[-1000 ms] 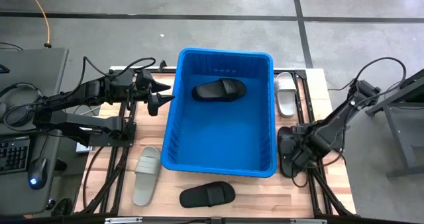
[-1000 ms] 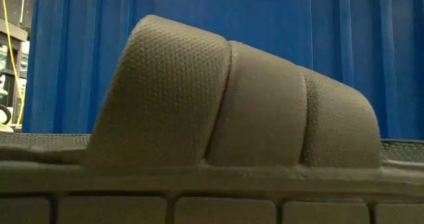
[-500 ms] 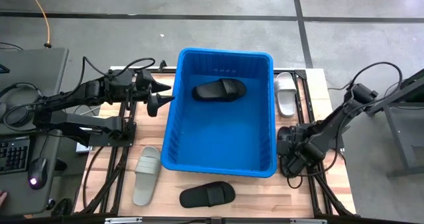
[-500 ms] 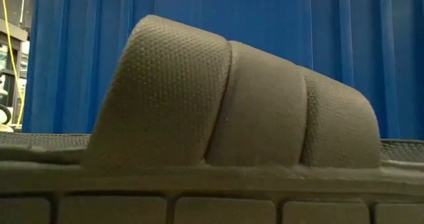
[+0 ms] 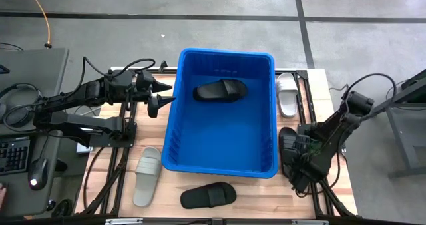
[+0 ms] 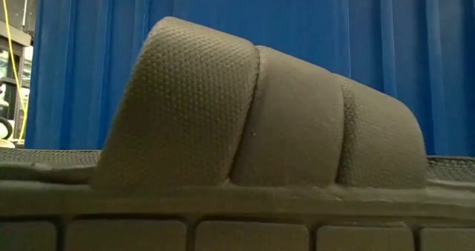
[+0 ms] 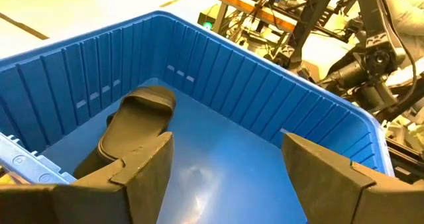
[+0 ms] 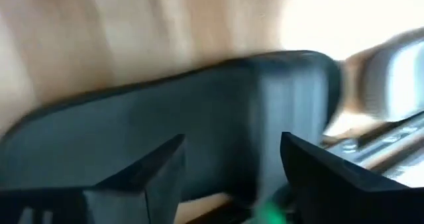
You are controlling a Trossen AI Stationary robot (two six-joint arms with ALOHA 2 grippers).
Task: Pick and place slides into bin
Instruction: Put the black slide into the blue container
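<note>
At the table's left edge the left gripper (image 5: 158,95) hovers just outside the blue bin's (image 5: 188,112) left wall, its fingers (image 7: 142,168) spread apart with nothing between them, looking over the rim at the black slide (image 5: 221,90) lying inside the bin near the far wall. A light grey slide (image 5: 147,176) lies on the wood at the bin's near left corner, and a second black slide (image 5: 208,195) lies just in front of the bin's near wall. A white slide (image 5: 287,94) rests beside the bin's right wall toward the far end. Nearer on that side, the right gripper (image 5: 297,166) is low over another black slide (image 8: 199,118) beside the bin, its fingers (image 8: 318,177) apart and both above it.
</note>
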